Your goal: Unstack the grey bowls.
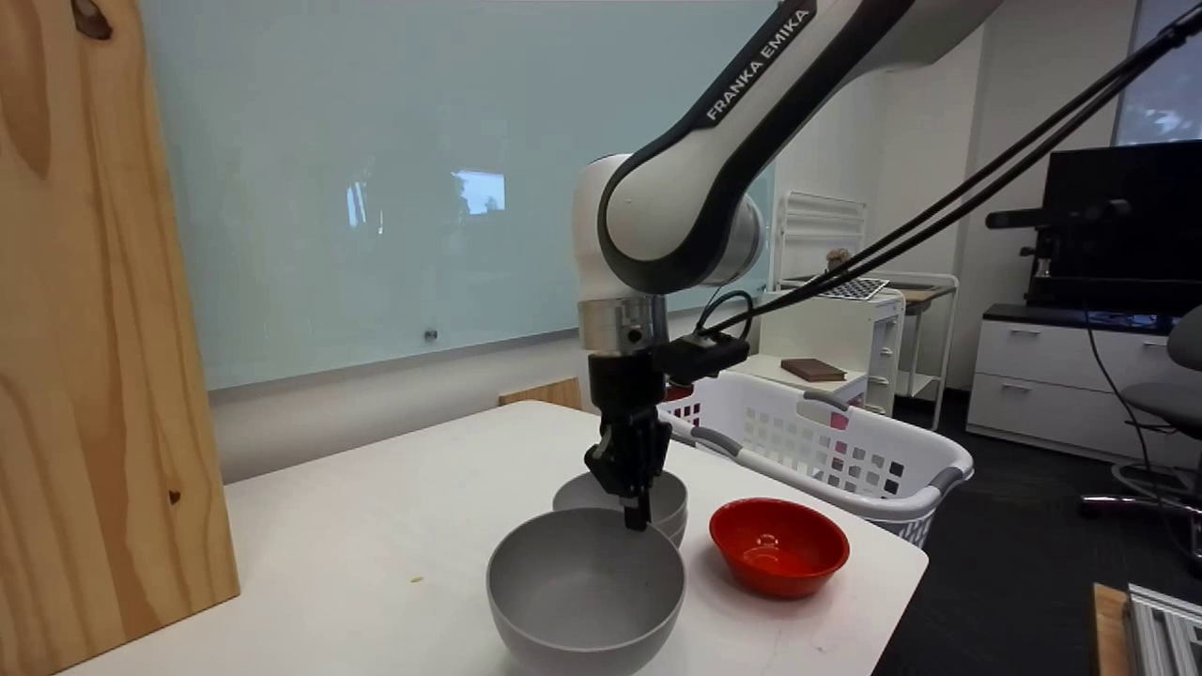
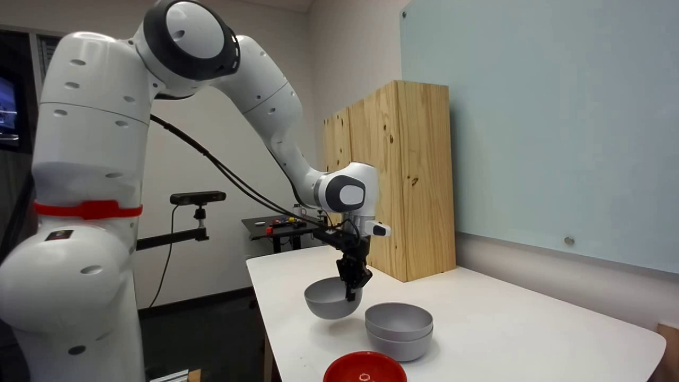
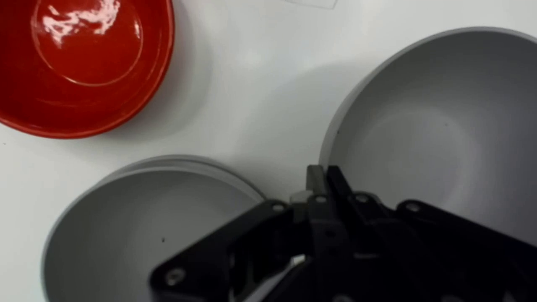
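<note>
The jaws were pinching the rim of a grey bowl, at 9 o'clock on that rim in the wrist view, and the bowl hung above the surface with its mouth upward. In an exterior view the stack of two more grey bowls sat near it at 4 o'clock, so by my judgement at least one further lift was called for. To do this step well, the held bowl wanted moving towards 12 o'clock in that view, away from the stack but well in from the surface's edge, then lowering slowly and straight. Pinched at one side only, it was likely to sag at its far side, so a hasty drop could have set it rocking or tipped it. The red bowl, at 10 o'clock from the jaw tips in the wrist view, wanted a wide berth too. Only once the base sat flat were the jaws to part, without sideways drag. In an exterior view the arm sloped down from 2 o'clock, bent, and ended near vertical, the jaws pointing to 6 o'clock.
</note>
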`<action>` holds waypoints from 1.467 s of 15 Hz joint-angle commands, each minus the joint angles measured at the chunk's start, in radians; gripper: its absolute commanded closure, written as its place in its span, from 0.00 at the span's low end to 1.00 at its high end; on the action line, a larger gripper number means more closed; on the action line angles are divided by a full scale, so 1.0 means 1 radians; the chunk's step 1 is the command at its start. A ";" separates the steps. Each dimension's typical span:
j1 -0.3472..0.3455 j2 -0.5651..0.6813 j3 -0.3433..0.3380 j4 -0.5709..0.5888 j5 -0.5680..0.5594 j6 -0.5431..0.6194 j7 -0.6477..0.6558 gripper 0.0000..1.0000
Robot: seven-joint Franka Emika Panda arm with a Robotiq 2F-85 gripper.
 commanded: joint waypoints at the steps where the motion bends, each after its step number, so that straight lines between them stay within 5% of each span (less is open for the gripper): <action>1: -0.003 0.021 0.017 -0.027 0.056 0.032 -0.019 0.99; 22: -0.047 0.124 -0.010 -0.059 0.061 0.143 -0.027 0.99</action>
